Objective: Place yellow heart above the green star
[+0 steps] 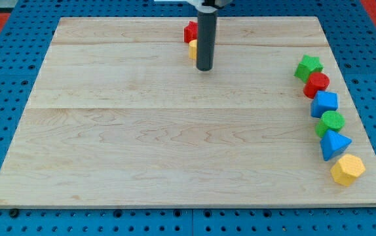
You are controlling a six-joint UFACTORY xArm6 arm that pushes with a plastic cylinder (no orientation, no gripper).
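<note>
The yellow heart [192, 49] sits near the view's top centre, mostly hidden behind my rod; only its left edge shows. A red block [190, 31] sits just above it, touching it, also partly hidden. My tip [204, 68] rests on the board just right of and slightly below the yellow heart. The green star [308, 67] is far to the view's right, at the top of a column of blocks near the right edge.
Below the green star, a column runs down the right edge: a red cylinder [317, 84], a blue block [325, 103], a green cylinder [332, 122], a blue triangular block [334, 144] and a yellow hexagon [348, 170]. The wooden board [142, 131] lies on a blue perforated table.
</note>
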